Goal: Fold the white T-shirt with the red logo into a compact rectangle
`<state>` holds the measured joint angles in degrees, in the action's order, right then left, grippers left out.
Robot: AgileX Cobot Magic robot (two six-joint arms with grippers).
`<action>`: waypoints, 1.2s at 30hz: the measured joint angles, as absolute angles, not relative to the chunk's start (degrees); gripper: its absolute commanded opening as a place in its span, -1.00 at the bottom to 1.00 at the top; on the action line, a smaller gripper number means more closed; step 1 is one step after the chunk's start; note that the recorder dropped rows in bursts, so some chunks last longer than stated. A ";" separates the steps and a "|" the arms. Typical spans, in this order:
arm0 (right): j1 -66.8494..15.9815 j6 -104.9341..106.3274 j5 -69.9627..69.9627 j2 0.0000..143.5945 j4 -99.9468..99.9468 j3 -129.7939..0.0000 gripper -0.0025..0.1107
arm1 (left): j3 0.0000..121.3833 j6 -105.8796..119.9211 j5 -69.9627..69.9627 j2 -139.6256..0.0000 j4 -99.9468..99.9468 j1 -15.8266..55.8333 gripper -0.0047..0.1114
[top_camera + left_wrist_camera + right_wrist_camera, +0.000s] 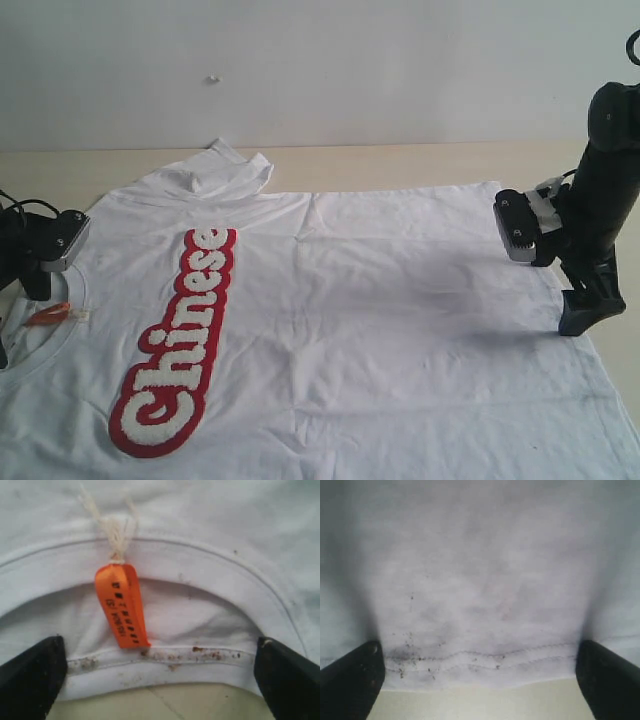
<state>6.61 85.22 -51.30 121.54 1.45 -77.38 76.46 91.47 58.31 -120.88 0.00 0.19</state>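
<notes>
The white T-shirt [400, 330] lies spread almost flat on the worktop [420, 160] with the red logo [180, 340] face up. No fold appears made, so all the folding remains. The left gripper [160, 675] hovers at the collar [200, 565] beside the logo, jaws released. The right gripper [480, 675] is at the hem [480, 660], well apart from the logo, jaws also released and empty.

My left gripper [160, 680] stands spread across the white T-shirt's [225, 515] collar [220, 656] (speckled with dirt). An orange tag [122, 605] hangs from the collar, between my fingers [30, 675].
</notes>
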 measured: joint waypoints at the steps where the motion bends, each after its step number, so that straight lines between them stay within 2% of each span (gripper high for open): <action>1: 6.61 85.22 -51.30 121.54 1.45 -77.38 0.90 | 76.46 91.47 58.31 -120.88 0.00 0.19 0.78; 8: 6.61 84.70 -51.30 121.54 1.45 -77.38 0.90 | 76.46 91.47 58.31 -120.88 0.00 0.19 0.78; 17: 6.61 73.71 -51.55 121.54 0.00 -77.38 0.90 | 76.46 91.47 58.31 -120.88 0.00 0.19 0.78; 36: 6.61 86.40 -52.52 122.41 1.38 -78.06 0.90 | 76.46 91.47 58.31 -120.88 0.00 0.19 0.78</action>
<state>6.61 86.40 -52.52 122.41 1.38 -78.06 76.46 91.47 58.31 -120.88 0.00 0.19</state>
